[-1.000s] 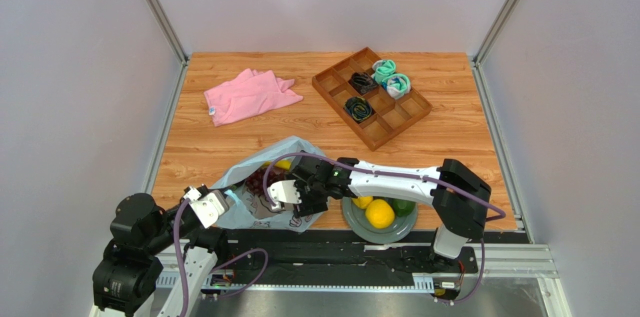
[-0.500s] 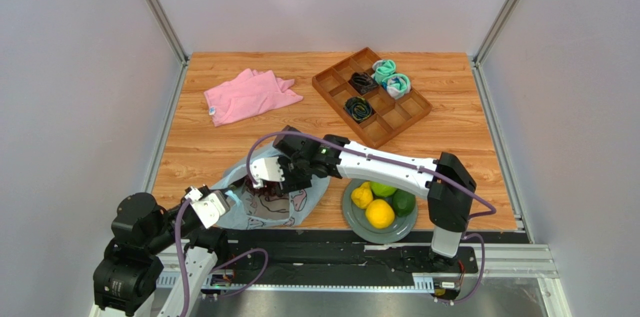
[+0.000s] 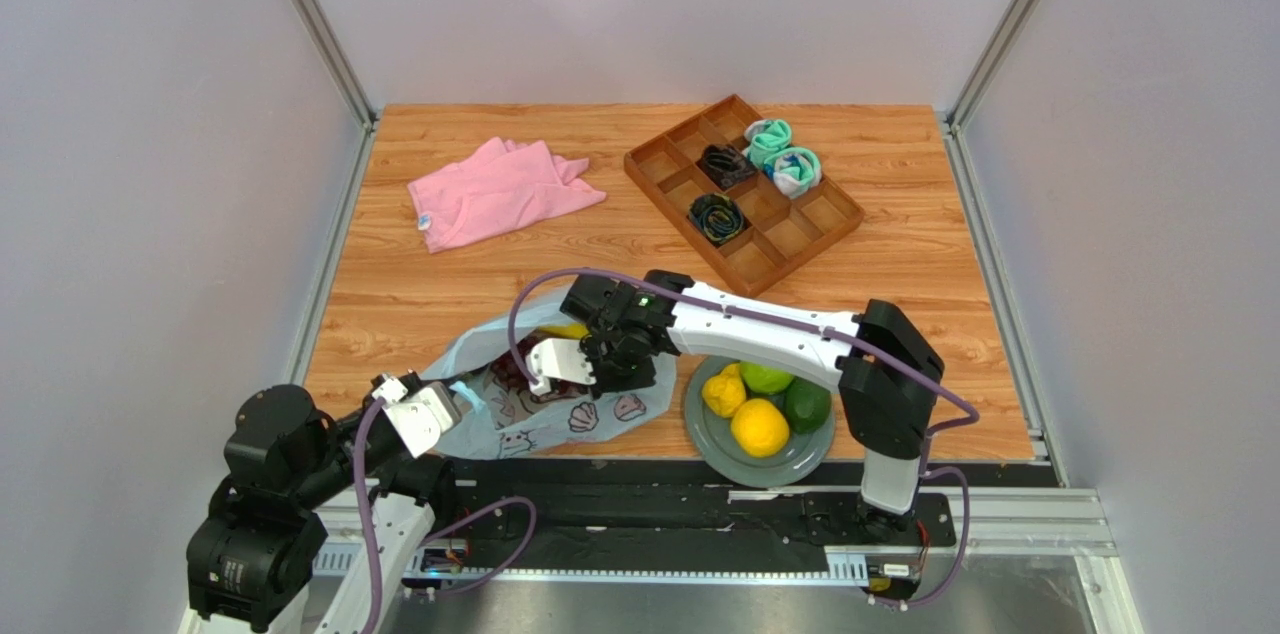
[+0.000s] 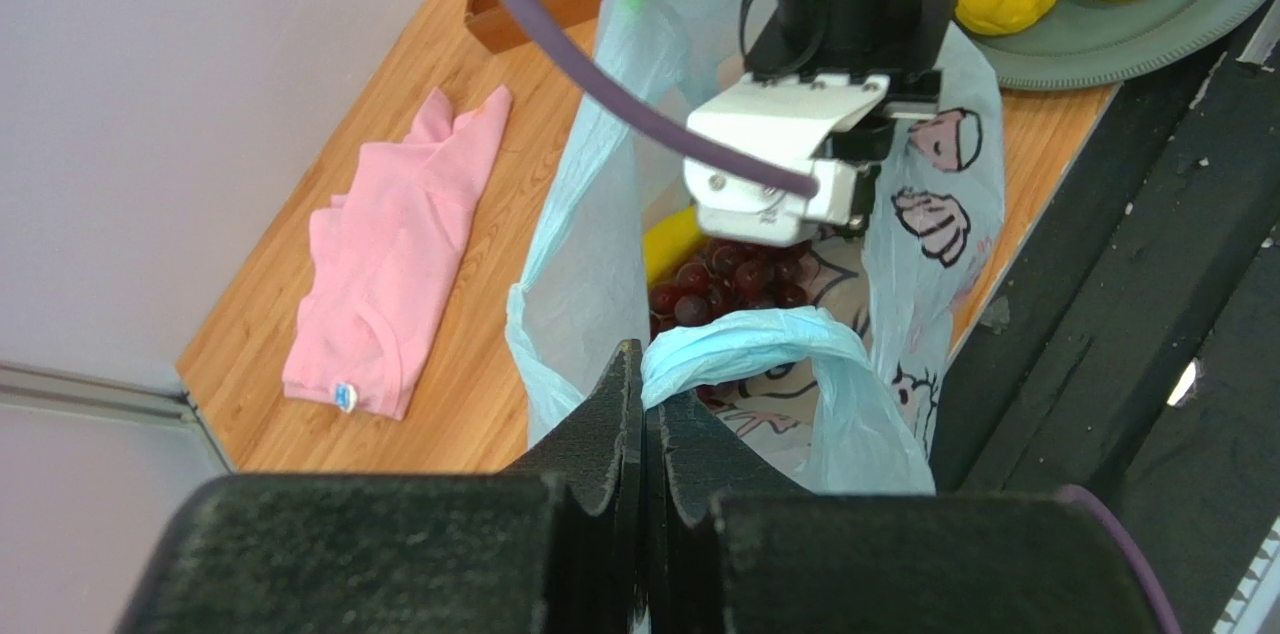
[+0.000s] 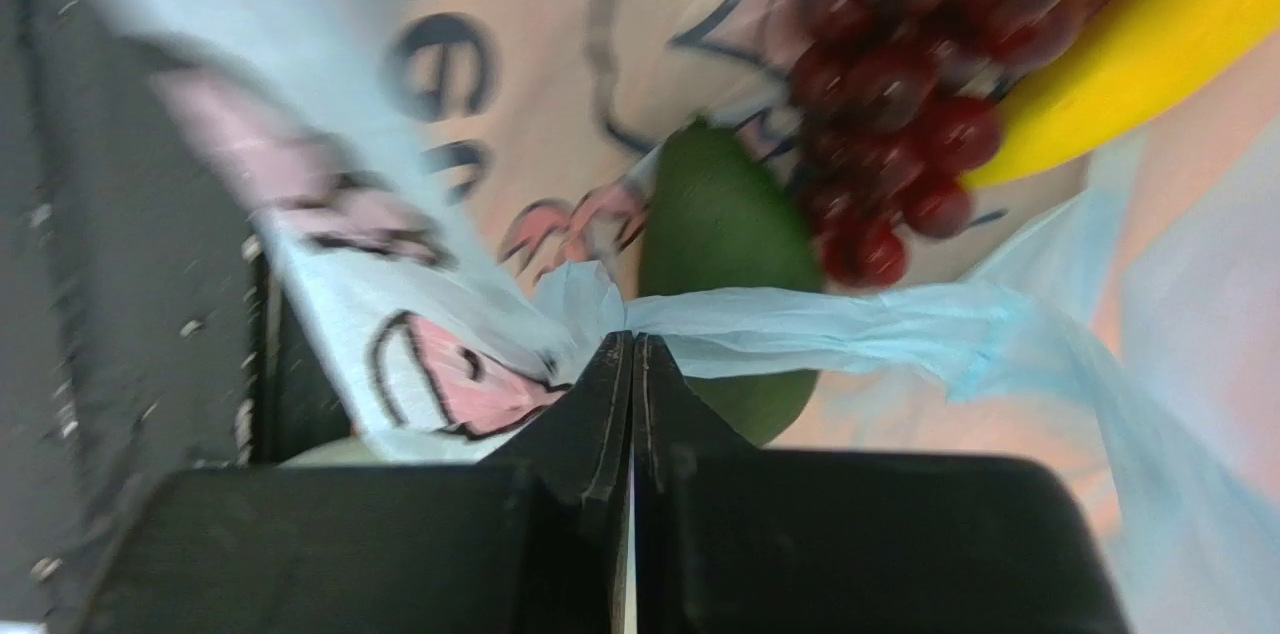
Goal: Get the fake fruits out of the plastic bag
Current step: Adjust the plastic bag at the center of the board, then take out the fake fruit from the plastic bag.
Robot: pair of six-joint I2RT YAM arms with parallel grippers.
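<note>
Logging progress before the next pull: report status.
Left gripper, right gripper: jaws shut on plastic bag film. Grapes, banana, avocado inside. Pinched strip stretched across avocado.

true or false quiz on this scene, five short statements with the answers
1. The grapes are inside the bag. True.
2. The pink cloth lies in the wooden tray. False: it lies on the table, left of the tray.
3. The left gripper and right gripper are each shut on a handle of the bag. True.
4. The plate is empty. False: it holds a lemon and other fruits.
5. The banana is on the plate. False: it is in the bag, beside the grapes.
</note>
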